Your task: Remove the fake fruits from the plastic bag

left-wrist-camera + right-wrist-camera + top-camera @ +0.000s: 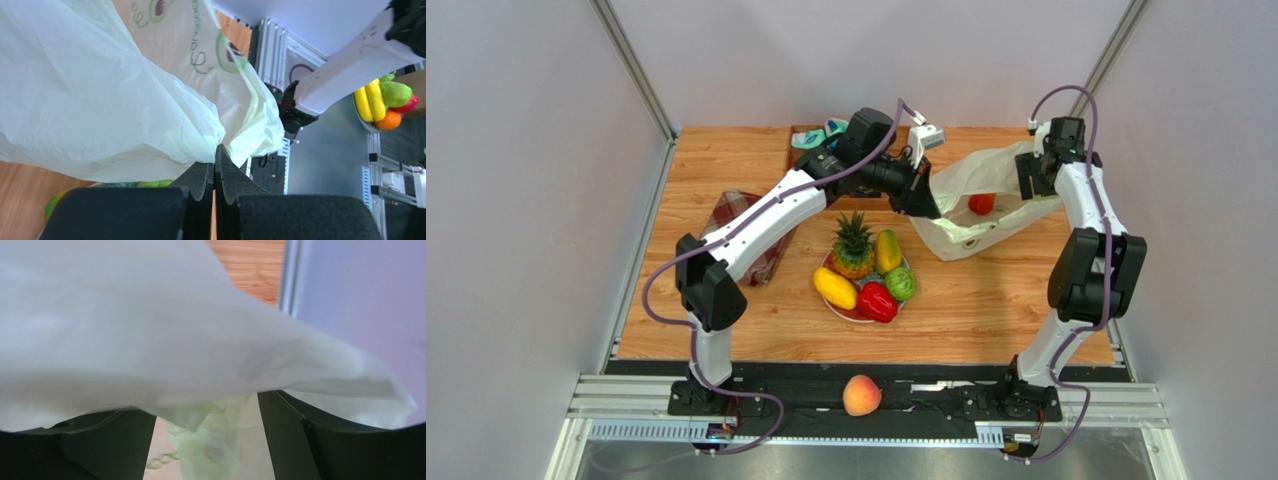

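Observation:
The plastic bag (966, 185) is stretched between my two grippers at the back right of the table. A small red fruit (981, 204) shows inside it. My left gripper (923, 207) is shut on the bag's left edge; in the left wrist view its pads (202, 175) pinch the film (100, 90). My right gripper (1027, 186) is at the bag's right end, jaws apart (205, 405), with the film (150, 330) draped over the fingers. A plate (834, 308) holds a pineapple (853, 248), mangoes (835, 288), a red pepper (877, 302) and a green piece (900, 284). A peach (862, 395) lies on the front rail.
A red-and-white plaid cloth (732, 212) lies at the left under my left arm. Teal-and-white socks (821, 135) sit at the back edge. Grey walls close in both sides. A dish of other fruit (382, 100) shows off the table in the left wrist view.

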Available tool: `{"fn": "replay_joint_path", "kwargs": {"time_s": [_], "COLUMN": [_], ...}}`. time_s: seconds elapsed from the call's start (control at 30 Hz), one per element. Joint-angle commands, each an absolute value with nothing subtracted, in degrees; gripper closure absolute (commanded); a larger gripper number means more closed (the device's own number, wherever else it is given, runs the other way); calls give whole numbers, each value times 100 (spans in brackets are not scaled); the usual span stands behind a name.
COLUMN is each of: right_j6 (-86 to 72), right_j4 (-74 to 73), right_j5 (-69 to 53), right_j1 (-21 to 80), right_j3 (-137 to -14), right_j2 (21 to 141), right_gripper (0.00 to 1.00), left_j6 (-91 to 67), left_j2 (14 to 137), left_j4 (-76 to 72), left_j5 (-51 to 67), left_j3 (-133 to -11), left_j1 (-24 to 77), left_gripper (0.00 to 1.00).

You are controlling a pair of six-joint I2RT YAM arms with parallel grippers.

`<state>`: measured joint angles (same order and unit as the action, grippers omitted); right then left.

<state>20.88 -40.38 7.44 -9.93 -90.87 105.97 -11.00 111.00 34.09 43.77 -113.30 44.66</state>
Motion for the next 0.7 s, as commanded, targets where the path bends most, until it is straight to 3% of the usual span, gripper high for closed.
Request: {"fn": "replay_joint_path", "kwargs": {"time_s": [0.0,0.13,0.3,0.43,0.53,0.57,0.67], "right_j6": [2241,1891,2170,2698,2900,2944,2997], "right_j4": [-3911,-4297,-4859,-4606,-4456,-4482,-4307], "right_j5": [1064,748,-613,-1617,-1608,-1669,-1767], "right_j1": [-1204,-1195,-959,-171,428,474,545], "right_j3": [-8536,-7385,-6487,-5925,-5730,-5730,-5704], "right_j2": [9819,8960,7238,6268,6257,6354,6758], "right_gripper": [23,23,22,21,29,37,43], "left_j6": [-827,-503,-19,-79,-140,-175,-281], "left_j2": [10459,10468,10336,10502,10617,10626,10679], "left_j4": [3208,3392,3682,3639,3586,3542,3516], "left_j5": [4940,4895,4843,4764,4755,4720,4737], "left_j3": [-11076,-10793,-10495,-10485,-10634,-10678,-10801], "left_j1": [4447,4465,4666,4702,4711,4711,4711], "left_gripper": [100,100,100,100,100,100,100]}}
